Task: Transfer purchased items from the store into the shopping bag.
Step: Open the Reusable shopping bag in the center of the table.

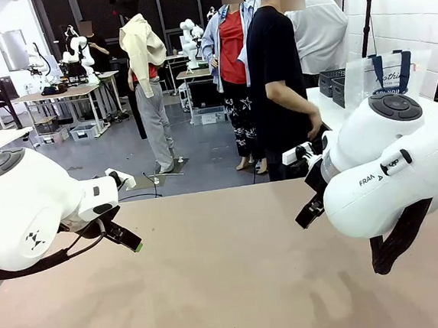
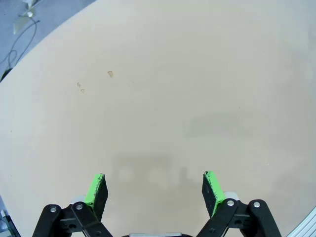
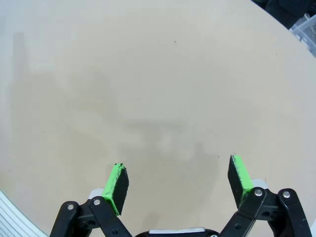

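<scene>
While both arms hang over the bare tan table (image 1: 230, 286), entries run as follows.

Shopping bag (image 1: 386, 72): upright at far right on a white surface (image 1: 328, 112), long axis vertical, navy strap handles uppermost. Its lower part is cut off behind the right arm (image 1: 388, 172). The navy logo is partly hidden and its dark lettering is only partly readable.

Dark mesh basket (image 1: 333, 85): just beside the bag.

Right arm casing: reads "FRAN".

Left gripper (image 2: 154, 178): jaws spread wide, nothing between them.

Right gripper (image 3: 177, 168): likewise wide and empty.

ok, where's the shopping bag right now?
In the front view, the bag stands upright at the far right, off the main table, just behind the right arm and beside the dark baskets.
</scene>
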Motion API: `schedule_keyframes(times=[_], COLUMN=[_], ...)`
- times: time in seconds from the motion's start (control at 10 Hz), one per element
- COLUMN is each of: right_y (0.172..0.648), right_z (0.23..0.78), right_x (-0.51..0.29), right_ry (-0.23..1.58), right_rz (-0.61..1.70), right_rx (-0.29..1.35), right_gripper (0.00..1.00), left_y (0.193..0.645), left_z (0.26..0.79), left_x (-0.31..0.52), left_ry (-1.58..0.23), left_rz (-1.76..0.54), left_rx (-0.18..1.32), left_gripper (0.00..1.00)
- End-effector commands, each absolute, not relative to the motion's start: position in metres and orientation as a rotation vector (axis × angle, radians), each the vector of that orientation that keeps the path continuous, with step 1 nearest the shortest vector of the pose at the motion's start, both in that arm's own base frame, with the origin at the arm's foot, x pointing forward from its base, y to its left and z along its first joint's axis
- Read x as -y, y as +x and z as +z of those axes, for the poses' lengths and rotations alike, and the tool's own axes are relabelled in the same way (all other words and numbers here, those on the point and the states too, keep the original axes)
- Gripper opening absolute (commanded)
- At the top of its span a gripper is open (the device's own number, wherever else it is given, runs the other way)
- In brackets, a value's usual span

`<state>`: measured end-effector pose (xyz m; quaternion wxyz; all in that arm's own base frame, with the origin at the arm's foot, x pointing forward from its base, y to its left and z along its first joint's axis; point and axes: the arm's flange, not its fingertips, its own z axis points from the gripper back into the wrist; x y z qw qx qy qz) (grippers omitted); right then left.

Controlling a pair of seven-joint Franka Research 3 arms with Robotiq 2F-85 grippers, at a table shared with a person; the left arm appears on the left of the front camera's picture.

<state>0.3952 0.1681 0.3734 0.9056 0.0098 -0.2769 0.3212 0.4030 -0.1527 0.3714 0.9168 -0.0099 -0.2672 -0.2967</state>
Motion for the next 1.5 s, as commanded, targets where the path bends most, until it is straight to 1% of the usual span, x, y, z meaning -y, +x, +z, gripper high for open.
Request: schedule_keyframes(times=[0.0,1.4], right_y=[0.3952,0.3952], right_z=[0.3734,0.3734], right_x=[-0.168,-0.168], right_ry=[0.021,0.021], right_rz=[0.663,0.663], right_rx=[0.572,0.572], right_gripper=[1.0,1.0], left_y=[0.4035,0.4035], left_z=[0.3714,0.3714], left_x=[0.1513,0.1513], left_ry=[-0.021,-0.021], left_rz=[-0.607,-0.607], left_rx=[0.55,0.55], left_gripper=[1.0,1.0])
